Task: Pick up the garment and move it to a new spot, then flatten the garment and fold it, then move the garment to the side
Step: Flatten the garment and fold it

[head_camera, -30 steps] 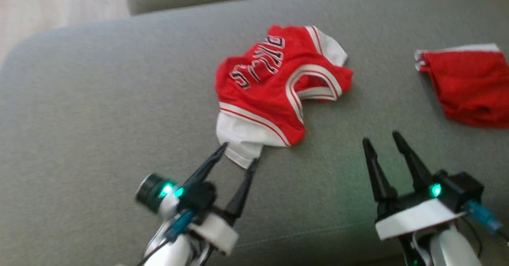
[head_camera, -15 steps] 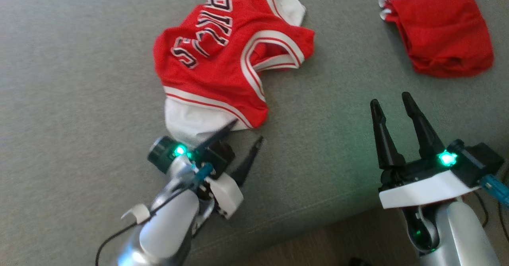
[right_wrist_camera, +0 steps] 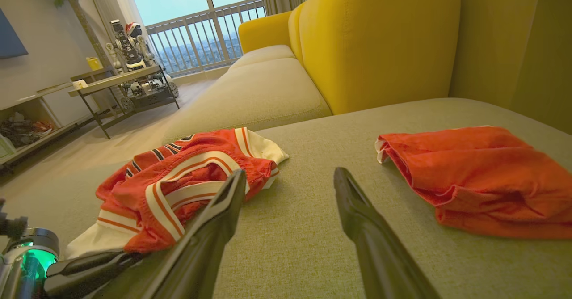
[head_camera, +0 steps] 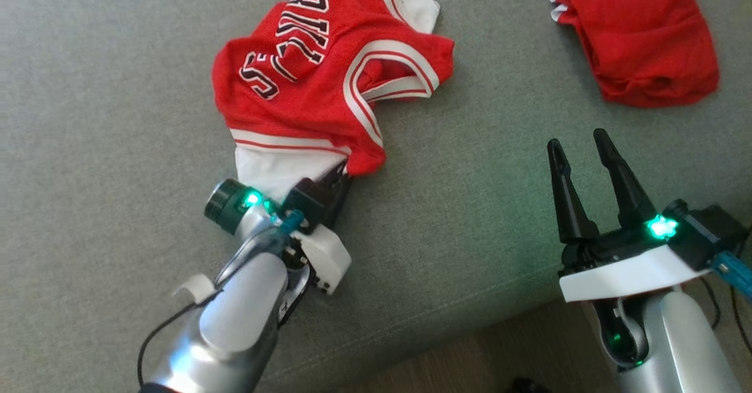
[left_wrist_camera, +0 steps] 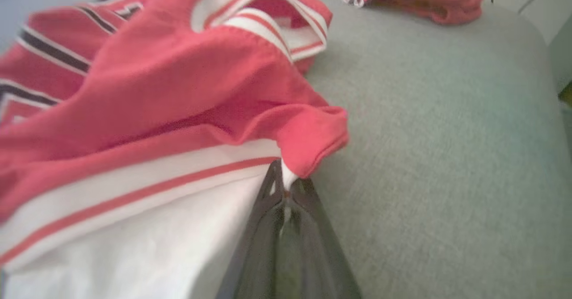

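The left hand (head_camera: 342, 174) pinches the white edge of the red shirt (head_camera: 305, 105). The right hand (head_camera: 578, 149) has its fingers apart, over the couch (head_camera: 117, 146).

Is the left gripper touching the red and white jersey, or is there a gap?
Touching. In the left wrist view the left gripper pinches a shoulder of the jersey between its closed fingers.

Lit softly by daylight from the window (right_wrist_camera: 196, 17); faintly shadowed beneath the garment (head_camera: 317, 105); blurred close up in left wrist view; bowed at right wrist view's edges.
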